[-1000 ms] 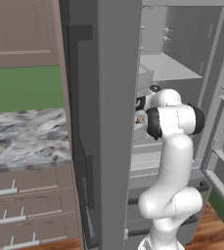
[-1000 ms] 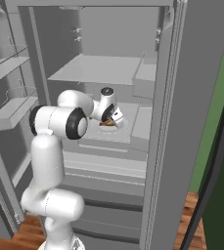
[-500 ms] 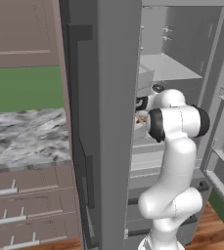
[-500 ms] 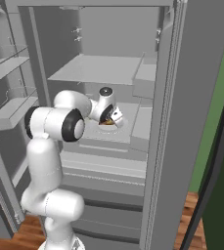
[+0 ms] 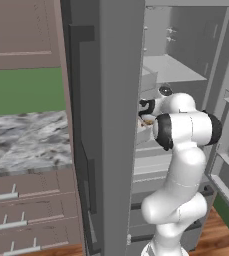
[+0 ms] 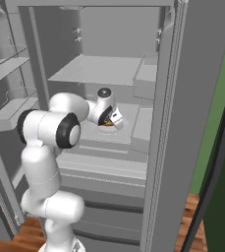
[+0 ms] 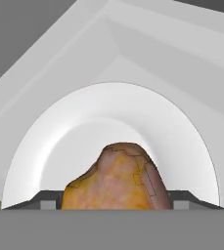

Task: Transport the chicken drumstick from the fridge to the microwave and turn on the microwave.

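Note:
The chicken drumstick (image 7: 116, 178), golden-orange and lumpy, is held in my gripper, just above a white plate (image 7: 55, 151) on a middle shelf of the open fridge (image 6: 168, 123). My gripper (image 7: 116, 204) is down over it, and the two dark fingertips (image 7: 49, 201) press against its left and right sides. From the right base view the gripper (image 6: 112, 119) points down at the plate (image 6: 115, 129), with a speck of the drumstick (image 6: 107, 123) under it. The left base view shows the gripper (image 5: 145, 116) just past the fridge door's edge. The microwave is out of view.
The fridge's grey door (image 5: 116, 125) stands close on the arm's left side. Door racks (image 6: 11, 106) sit to the far left, and an upper shelf (image 6: 99, 69) hangs above the hand. A marble counter (image 5: 26, 142) with wooden drawers lies beyond the door.
The arm's elbow has shifted slightly lower and nearer the base. The hand has stayed over the plate with the drumstick.

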### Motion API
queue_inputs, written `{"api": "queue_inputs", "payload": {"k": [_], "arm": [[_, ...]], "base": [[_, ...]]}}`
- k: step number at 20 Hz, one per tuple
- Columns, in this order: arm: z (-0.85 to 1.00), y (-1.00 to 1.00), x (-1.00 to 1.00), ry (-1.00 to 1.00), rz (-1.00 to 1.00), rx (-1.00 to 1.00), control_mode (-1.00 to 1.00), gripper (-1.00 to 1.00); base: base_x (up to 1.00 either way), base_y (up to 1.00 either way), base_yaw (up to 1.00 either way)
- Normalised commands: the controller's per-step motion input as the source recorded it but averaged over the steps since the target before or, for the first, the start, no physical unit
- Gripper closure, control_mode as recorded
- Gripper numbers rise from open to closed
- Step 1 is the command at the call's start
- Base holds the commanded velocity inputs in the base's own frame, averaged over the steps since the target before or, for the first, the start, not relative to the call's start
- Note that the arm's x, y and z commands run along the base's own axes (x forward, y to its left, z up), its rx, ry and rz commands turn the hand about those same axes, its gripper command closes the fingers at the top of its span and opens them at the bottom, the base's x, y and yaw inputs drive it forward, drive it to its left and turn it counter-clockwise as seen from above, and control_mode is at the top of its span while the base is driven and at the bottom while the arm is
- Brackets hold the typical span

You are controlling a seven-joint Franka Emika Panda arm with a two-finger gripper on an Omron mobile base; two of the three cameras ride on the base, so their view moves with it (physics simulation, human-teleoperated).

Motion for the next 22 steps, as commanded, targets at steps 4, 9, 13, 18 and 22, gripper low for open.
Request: {"api": "queue_inputs", "payload": {"k": [4,9,13,18,22], "arm": [[0.25,-0.02,-0.29,0.00,0.00,0.00,-1.00,1.00],[0.27,-0.05,-0.38,0.00,0.00,0.00,-1.00,1.00],[0.26,-0.07,-0.46,0.00,0.00,0.00,-1.00,1.00],[0.20,-0.04,-0.53,0.00,0.00,0.00,-1.00,1.00],[0.20,-0.02,-0.56,0.00,0.00,0.00,-1.00,1.00]], "base": [[0.00,0.00,0.00],[0.00,0.00,0.00],[0.00,0.00,0.00],[0.00,0.00,0.00],[0.00,0.00,0.00]]}}
